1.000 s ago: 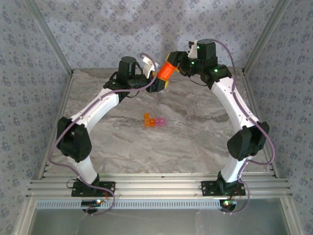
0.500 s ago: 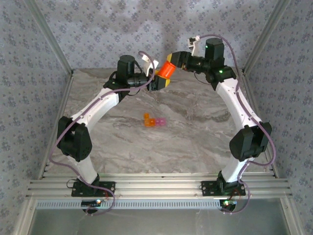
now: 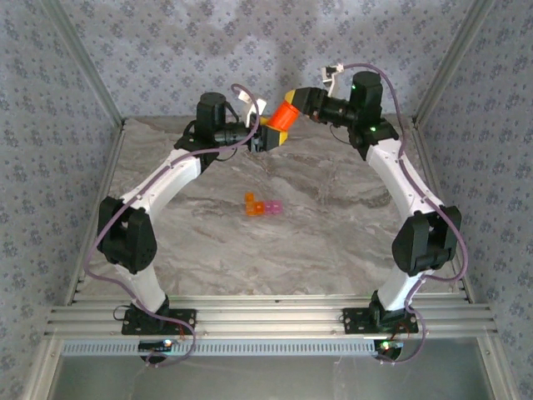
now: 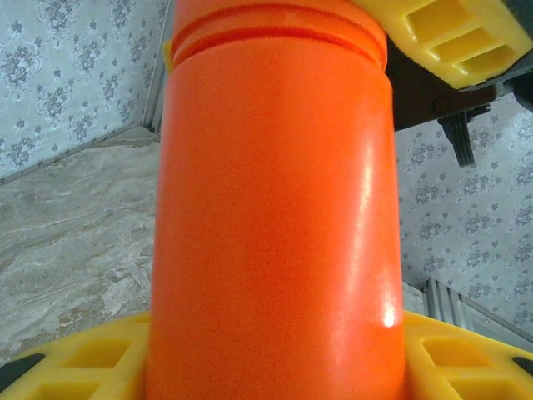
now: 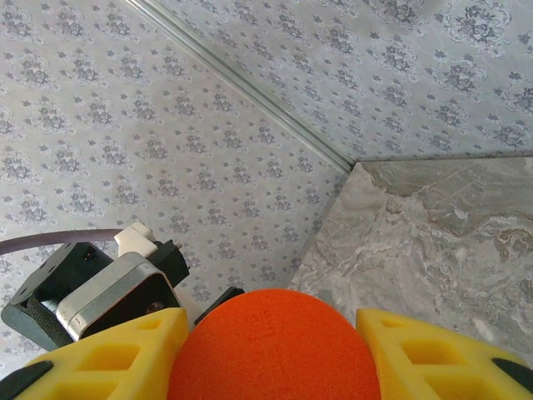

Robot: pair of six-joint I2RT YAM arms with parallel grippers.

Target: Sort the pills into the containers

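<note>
Hanging in the air over the far end of the table (image 3: 350,242), an orange bottle (image 3: 286,117) is gripped from both sides by the two arms. The left gripper (image 3: 269,138) has its yellow fingers (image 4: 75,367) partway closed, one on either side of the bottle's body, low on the bottle in the left wrist view. The right gripper (image 3: 295,102) comes in from the other end, its jaws drawn in fairly narrow, with a yellow finger pressed on each side of the round orange cap (image 5: 279,346). In the top view the bottle is tilted, cap end up and to the right, body end down and to the left.

The containers (image 3: 261,206) sit on the marble-patterned table well apart from both grippers, nearer the arm bases and close to the middle of the surface. They are several tiny joined compartments, the orange ones (image 3: 250,204) on the left and the pink ones (image 3: 274,207) on the right, lying below and slightly left of the held bottle in the top view. Nothing touches them. Whether any pills lie in them is too small to tell.
</note>
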